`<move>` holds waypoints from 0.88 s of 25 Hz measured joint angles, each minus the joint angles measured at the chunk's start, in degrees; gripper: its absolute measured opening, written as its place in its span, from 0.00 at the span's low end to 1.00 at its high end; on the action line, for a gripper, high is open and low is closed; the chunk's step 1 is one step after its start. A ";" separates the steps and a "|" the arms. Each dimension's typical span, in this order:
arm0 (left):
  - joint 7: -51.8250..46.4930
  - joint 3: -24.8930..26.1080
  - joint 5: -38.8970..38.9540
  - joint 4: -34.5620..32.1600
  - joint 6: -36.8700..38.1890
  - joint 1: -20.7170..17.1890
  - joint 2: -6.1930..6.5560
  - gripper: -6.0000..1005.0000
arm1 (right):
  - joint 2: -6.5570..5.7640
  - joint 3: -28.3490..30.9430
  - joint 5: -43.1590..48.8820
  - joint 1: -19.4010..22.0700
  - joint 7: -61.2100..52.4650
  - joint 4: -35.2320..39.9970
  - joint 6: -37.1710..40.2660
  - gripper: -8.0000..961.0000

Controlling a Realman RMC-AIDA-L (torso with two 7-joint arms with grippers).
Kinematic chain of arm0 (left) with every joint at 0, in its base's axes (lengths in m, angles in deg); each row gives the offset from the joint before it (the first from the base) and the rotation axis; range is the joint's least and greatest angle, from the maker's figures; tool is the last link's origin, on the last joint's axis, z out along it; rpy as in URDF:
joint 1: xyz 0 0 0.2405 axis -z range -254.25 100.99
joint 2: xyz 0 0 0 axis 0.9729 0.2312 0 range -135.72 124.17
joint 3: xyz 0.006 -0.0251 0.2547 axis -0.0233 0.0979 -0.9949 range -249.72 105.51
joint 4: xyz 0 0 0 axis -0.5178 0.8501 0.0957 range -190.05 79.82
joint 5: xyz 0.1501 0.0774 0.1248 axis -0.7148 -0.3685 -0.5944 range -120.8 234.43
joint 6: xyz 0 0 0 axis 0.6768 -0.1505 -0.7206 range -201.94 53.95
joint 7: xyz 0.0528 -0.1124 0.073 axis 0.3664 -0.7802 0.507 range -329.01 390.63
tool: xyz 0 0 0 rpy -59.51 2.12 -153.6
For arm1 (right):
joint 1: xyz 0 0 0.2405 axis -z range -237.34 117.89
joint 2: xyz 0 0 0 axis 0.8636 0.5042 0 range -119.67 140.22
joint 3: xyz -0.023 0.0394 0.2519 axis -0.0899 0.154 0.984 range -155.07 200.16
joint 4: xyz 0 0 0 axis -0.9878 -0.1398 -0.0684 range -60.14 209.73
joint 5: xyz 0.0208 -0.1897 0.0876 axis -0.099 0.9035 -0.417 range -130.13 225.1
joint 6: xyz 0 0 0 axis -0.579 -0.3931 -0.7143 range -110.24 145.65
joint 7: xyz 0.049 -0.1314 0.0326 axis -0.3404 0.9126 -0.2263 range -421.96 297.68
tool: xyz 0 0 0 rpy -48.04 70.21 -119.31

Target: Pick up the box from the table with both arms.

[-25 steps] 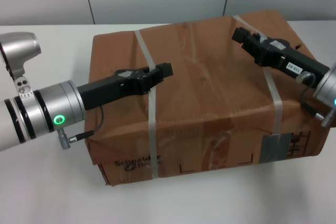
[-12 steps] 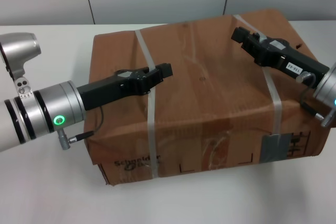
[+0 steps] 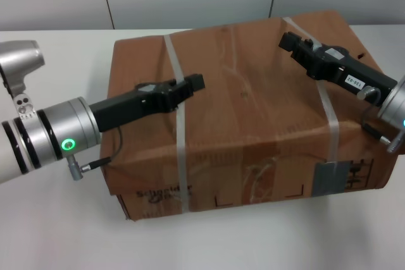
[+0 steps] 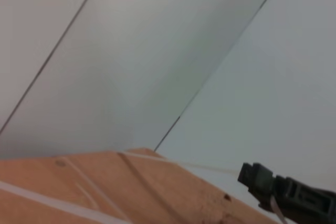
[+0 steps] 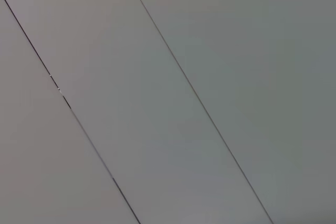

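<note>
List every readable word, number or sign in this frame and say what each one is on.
"Schneider": dark print on the box front side, by the left strap; the smaller line under it is unreadable.
White sticker on the right gripper: digits, too blurred to read for certain.
Grey label and dark marks beside it: illegible.
Left gripper: no text.

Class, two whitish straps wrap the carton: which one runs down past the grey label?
The strap on the robot's right, under the right tool, runs beside the grey label. The other strap passes the Schneider print.
</note>
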 joint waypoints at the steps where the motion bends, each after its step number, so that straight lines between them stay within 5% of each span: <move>1: 0.07 -0.04 0.72 -0.03 0.00 -0.11 0.05 0.10 | 0.00 0.00 0.00 0.00 0.00 0.00 0.00 0.13; 22: 0.31 -0.10 1.31 0.00 -0.06 -0.29 0.16 0.10 | 0.01 -0.01 0.00 0.00 0.00 -0.01 -0.37 0.13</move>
